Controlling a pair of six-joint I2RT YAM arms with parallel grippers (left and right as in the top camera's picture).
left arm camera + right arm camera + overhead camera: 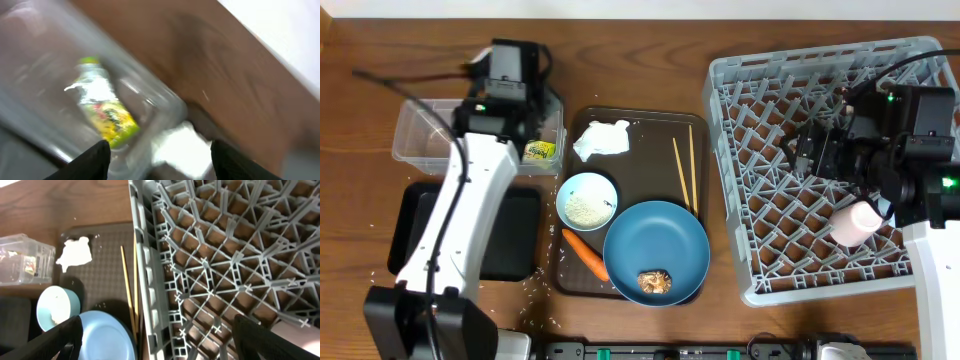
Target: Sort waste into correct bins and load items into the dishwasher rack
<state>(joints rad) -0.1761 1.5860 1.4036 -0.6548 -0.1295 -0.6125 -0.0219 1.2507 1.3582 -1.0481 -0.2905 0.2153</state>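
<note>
My left gripper (160, 162) is open and empty over the corner of the clear tub (420, 135), which holds a yellow-green wrapper (107, 112). A white wrapper (601, 139) lies on the brown serving tray. My right gripper (165, 345) is open and empty above the left side of the grey dishwasher rack (740, 120). A pink cup (857, 222) lies in the rack. The dark blue plate (656, 240) holds a brown lump (655, 282). A small light blue bowl (587, 201) holds rice. A carrot (585, 254) and two chopsticks (685, 170) lie on the tray. No light blue cup shows.
The black tray (510, 240) sits below the clear tub, partly under my left arm. Loose rice grains (533, 290) lie on the table beside it. The brown serving tray (650, 130) sits between the bins and the rack.
</note>
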